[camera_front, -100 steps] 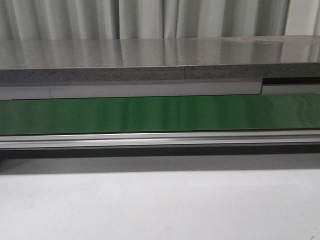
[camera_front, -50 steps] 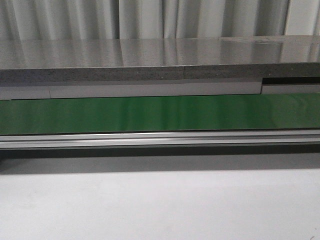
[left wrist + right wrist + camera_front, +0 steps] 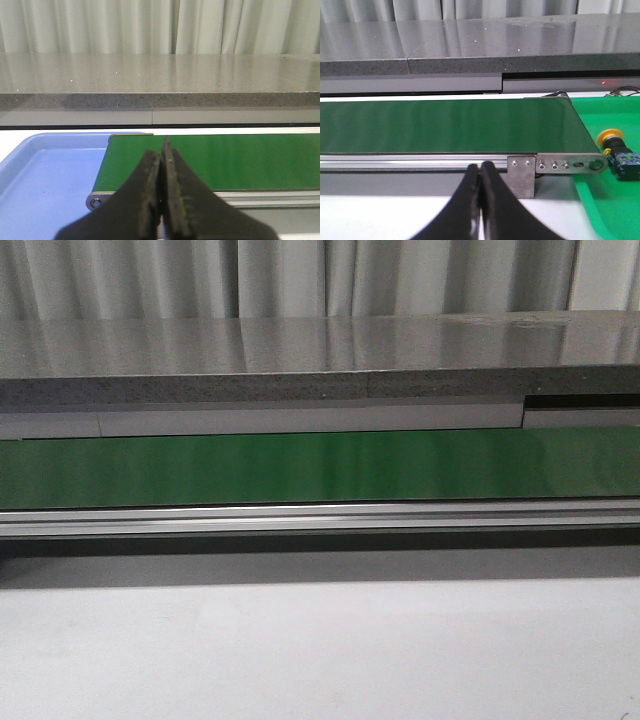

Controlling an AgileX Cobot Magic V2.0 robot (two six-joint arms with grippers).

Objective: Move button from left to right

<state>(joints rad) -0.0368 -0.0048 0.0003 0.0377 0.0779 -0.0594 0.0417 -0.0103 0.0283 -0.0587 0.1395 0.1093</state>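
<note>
The small yellow-capped, black-bodied push-button [image 3: 616, 150] was judged light and rigid, best gripped across its boxy body; both grippers' fingers [image 3: 161, 200] [image 3: 479, 200] were pressed together.

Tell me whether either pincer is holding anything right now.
Nothing is held. Left pincer and right pincer are both shut empty; the button lies apart.

A green belt [image 3: 320, 468] runs across part of the white table [image 3: 320, 650], parallel to its front edge, with an aluminium rail [image 3: 320, 518] along its near side and a grey stone counter [image 3: 320, 360] behind it. At the belt's left end a blue tray [image 3: 45, 190] lies on the table. At its right end lies a green tray [image 3: 615, 200], holding a button [image 3: 615, 147] just beside the belt's end bracket [image 3: 555, 165].
</note>
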